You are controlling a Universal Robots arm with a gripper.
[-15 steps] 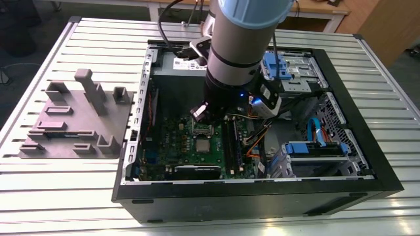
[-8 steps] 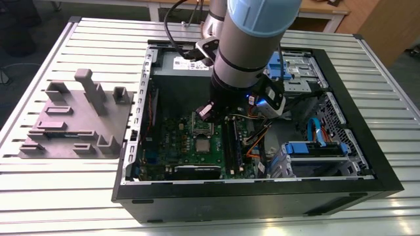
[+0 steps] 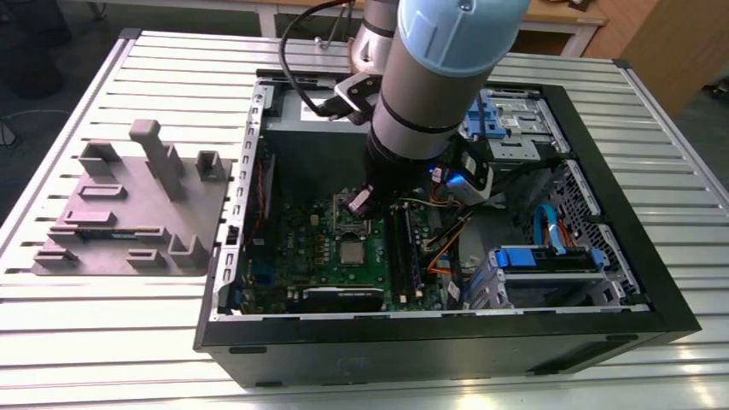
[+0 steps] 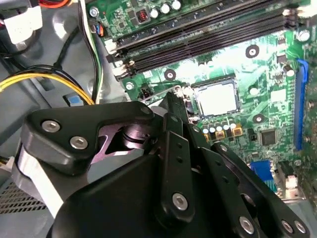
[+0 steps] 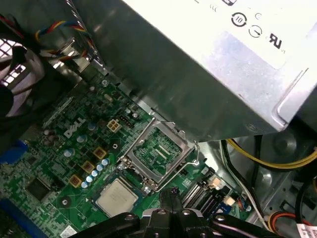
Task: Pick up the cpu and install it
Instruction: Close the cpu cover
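Toward the table's [image 3: 91, 342] edge at the exterior view's left, a grey fixture block [image 3: 125, 213] is lying flat on the slats, just beside the open case [image 3: 456, 342], which is taking up the middle of the table. Inside the case, the board [image 3: 307, 239] is lying flat on the floor, along the wall nearest the block. The cpu [image 3: 351, 252] is sitting flat in its socket near the board's middle, silver top up, also showing in both wrist views [image 4: 218, 98] [image 5: 116, 197]. The socket frame [image 5: 158, 151] is standing open, hinged up just beside the cpu. The gripper [image 3: 360, 203] is hanging over the board near the frame, apart from the cpu; in both wrist views [image 4: 173, 96] [image 5: 171, 198] its fingers are pressing together at the tips. Further toward the exterior view's right, a blue drive cage [image 3: 547, 260] is sitting at the case's near corner.
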